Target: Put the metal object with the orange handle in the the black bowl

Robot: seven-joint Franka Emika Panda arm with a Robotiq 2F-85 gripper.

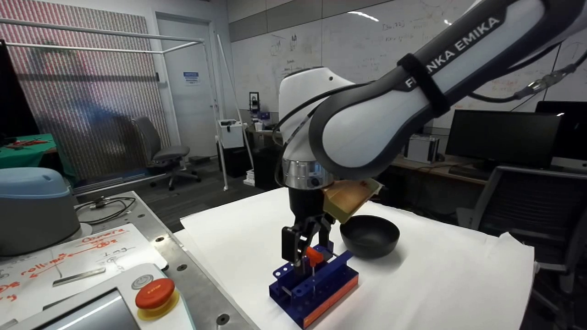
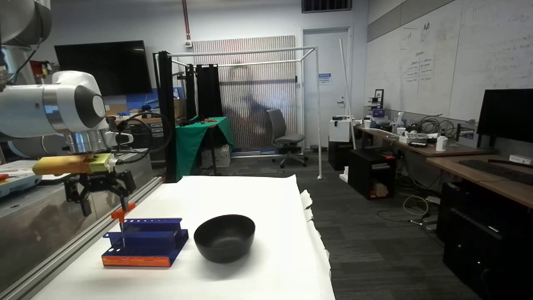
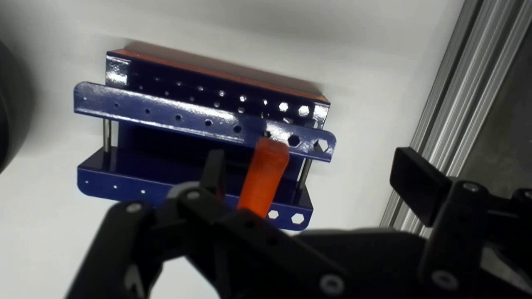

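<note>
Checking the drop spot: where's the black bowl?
In both exterior views, the black bowl sits on the white sheet, to the right of the blue rack.

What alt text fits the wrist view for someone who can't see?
An open claw hangs over one end of a blue rack with holes, an orange handle appearing between its fingers. A sliver of black bowl shows at far left, on the white tabletop.
</note>
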